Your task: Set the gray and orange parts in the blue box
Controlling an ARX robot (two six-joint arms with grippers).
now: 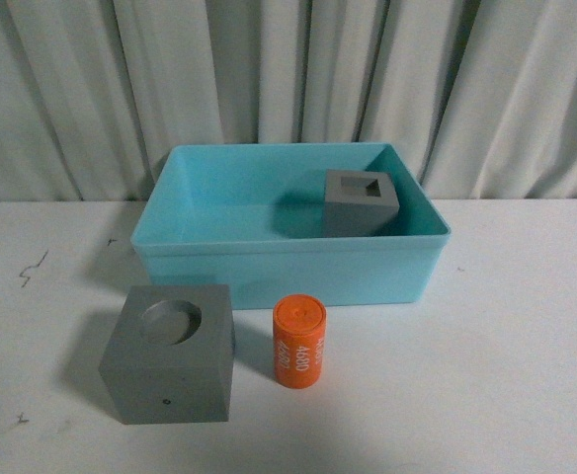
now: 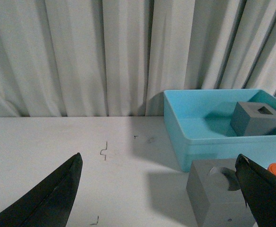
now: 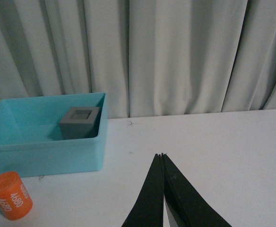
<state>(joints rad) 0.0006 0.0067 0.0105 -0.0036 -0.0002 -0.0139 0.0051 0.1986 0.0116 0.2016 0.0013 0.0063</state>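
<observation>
One part is in: the matte gray square-recess cube (image 1: 362,202) sits far right inside the light blue plastic bin (image 1: 279,265). The gray round-recess cube (image 1: 170,354), left, and orange digit-marked cylinder (image 1: 299,343), right, stand on the white table (image 1: 506,395) before the bin's near wall. Left gripper (image 2: 159,157) gapes empty; right gripper (image 3: 162,158) is pinched closed on nothing. Next, I judge: grasp one, lift over that wall.

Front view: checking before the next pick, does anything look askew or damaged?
Nothing stands out. The square-recess cube sits upright in the box; the round-recess cube and the cylinder stand upright on the table. Only small scribbles mark it.
</observation>
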